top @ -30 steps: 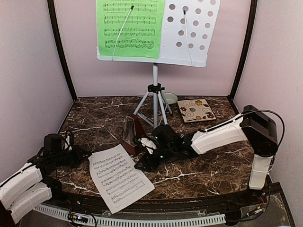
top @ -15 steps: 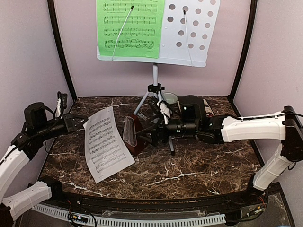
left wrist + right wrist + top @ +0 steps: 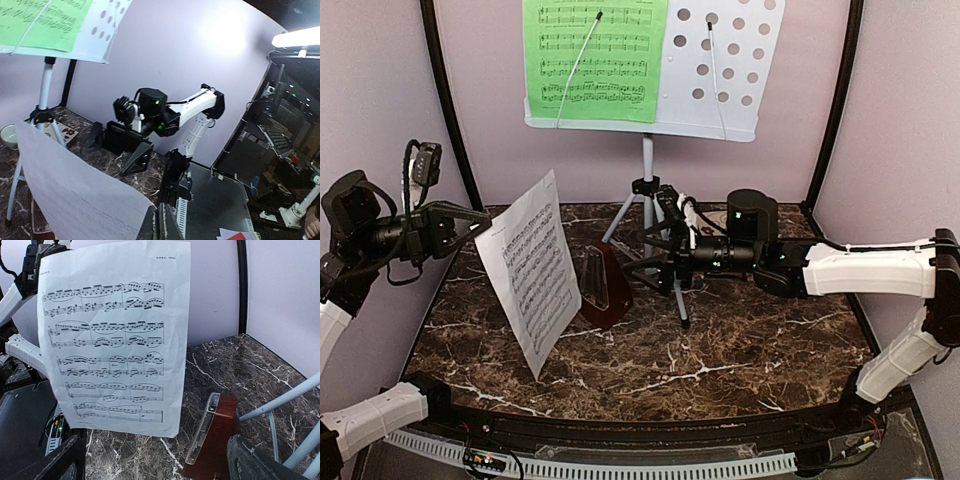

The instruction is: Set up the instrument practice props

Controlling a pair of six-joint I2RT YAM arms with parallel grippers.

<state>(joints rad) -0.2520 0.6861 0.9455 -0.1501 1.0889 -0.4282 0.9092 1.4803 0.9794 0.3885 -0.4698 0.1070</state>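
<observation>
Dark marble counter, pink walls: white music sheet, flat a second ago, now hangs upright, pinched at its top edge by left hand, well below music-stand desk, likely hung next; right hand spread empty beside metronome.

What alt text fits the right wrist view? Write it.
A white music sheet hangs upright facing the camera, pinched at its top corner by the left gripper. Below right, a red-brown metronome with a clear cover stands on the marble table beside pale tripod legs; the right gripper is open.
</observation>
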